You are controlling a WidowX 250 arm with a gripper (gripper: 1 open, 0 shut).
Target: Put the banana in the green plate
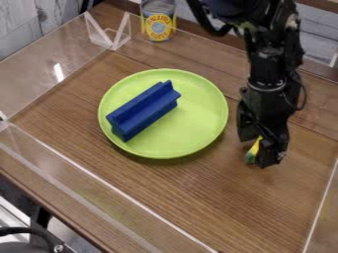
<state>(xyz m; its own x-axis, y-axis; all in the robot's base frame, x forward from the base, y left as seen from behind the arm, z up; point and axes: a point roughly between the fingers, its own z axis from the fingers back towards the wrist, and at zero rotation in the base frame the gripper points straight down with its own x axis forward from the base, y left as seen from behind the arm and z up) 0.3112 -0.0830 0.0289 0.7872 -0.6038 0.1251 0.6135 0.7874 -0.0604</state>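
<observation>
A black robot arm reaches down to a wooden table, its gripper (pixel 264 150) pointed straight at the surface. The jaws are set apart, and between them, low against the wood, a small patch of yellow is seen: the banana (pixel 254 149). Most of it is hidden by the fingers. The jaws are spread around it rather than pinched on it, and whether they touch its sides cannot be told. Nothing is lifted.

The banana is judged to be light, stiff and smooth, a hollow plastic toy that is not fragile but may slip or roll under a careless pinch. It is best taken across its short thick middle, where the curve is widest, not at a tapering end.

The green plate (pixel 201 94) lies to the left of the gripper in this view, its near rim just beside the fingers. 1 blue block (pixel 142 108) is resting diagonally in the plate; bare green is left on the side nearest the gripper, room enough for the banana.

The table is brown wood grain, flat and matte, fenced by clear acrylic walls (pixel 40 69). Far beyond the gripper, at the back edge, 1 yellow-labelled can (pixel 158 26) is standing, well apart from the work.
</observation>
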